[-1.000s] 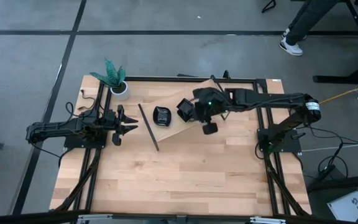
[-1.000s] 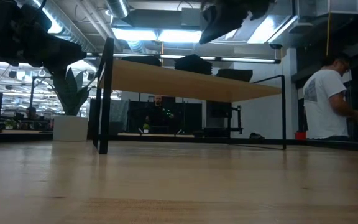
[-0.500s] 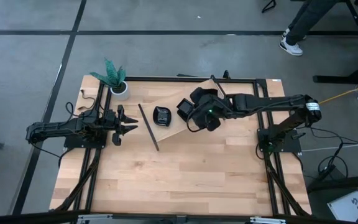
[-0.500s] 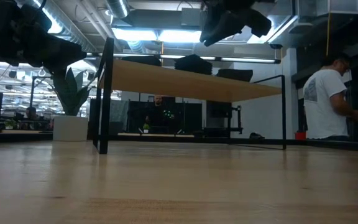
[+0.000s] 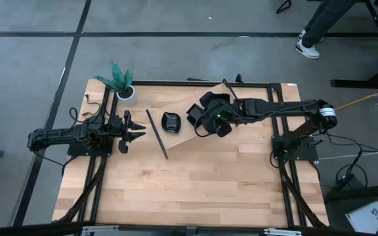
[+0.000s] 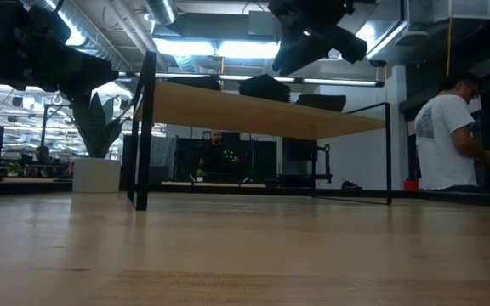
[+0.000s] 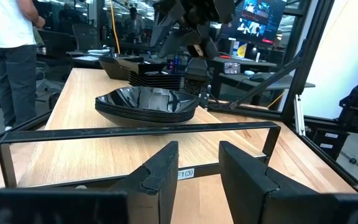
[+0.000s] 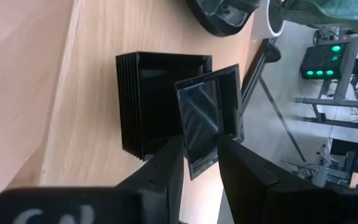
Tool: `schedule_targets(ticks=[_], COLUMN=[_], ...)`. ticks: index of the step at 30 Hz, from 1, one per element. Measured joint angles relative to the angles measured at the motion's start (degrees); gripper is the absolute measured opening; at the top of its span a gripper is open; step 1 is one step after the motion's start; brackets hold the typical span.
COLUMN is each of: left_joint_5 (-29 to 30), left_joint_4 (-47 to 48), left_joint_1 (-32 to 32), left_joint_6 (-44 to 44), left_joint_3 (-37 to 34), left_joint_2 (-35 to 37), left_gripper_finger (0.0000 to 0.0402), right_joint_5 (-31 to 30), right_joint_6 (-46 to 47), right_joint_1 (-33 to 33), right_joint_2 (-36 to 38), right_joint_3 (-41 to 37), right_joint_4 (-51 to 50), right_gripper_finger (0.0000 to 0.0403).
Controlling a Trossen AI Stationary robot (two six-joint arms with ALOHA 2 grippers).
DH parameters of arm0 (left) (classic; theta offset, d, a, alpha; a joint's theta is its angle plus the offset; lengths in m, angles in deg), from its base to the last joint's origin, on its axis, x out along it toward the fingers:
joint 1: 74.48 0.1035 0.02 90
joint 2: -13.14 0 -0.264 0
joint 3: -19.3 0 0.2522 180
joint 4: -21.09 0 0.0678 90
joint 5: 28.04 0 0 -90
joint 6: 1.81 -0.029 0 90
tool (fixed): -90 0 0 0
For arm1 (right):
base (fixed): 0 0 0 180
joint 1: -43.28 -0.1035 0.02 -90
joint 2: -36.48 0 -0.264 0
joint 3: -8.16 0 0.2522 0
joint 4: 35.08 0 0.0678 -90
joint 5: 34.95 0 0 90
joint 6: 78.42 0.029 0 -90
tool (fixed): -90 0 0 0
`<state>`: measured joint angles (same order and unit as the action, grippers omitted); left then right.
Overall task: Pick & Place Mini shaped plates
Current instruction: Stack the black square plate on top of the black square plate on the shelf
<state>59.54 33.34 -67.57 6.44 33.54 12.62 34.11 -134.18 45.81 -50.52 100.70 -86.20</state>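
While the right pincer (image 8: 199,163) is open near one square plate (image 8: 205,118) on the square stack (image 8: 148,99), the left pincer (image 7: 197,165) waits parted.

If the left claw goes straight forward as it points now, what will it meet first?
Probably the black frame bar of the raised shelf, right ahead of the open left claw. Should it clear the bar, next comes the stack of leaf-shaped plates. Depth is hard to judge.
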Motion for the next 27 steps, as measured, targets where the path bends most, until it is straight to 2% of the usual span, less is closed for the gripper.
schedule_targets(ticks=[13,18,27], left_joint_5=[0.0,0.0,0.0], left_joint_4=[0.0,0.0,0.0], left_joint_1=[0.0,0.0,0.0], left_joint_6=[0.0,0.0,0.0], left_joint_3=[0.0,0.0,0.0], left_joint_2=[0.0,0.0,0.0], left_gripper_finger=[0.0109,0.0110,0.0108], right_joint_5=[0.2,2.5,5.0], right_joint_6=[-0.2,-0.1,0.0], right_joint_1=[0.7,1.2,2.3], right_joint_2=[-2.6,-2.6,-2.6], right_joint_3=[-0.3,-0.3,-0.3], right_joint_4=[0.9,1.0,1.2], right_gripper_finger=[0.0099,0.0096,0.0040])
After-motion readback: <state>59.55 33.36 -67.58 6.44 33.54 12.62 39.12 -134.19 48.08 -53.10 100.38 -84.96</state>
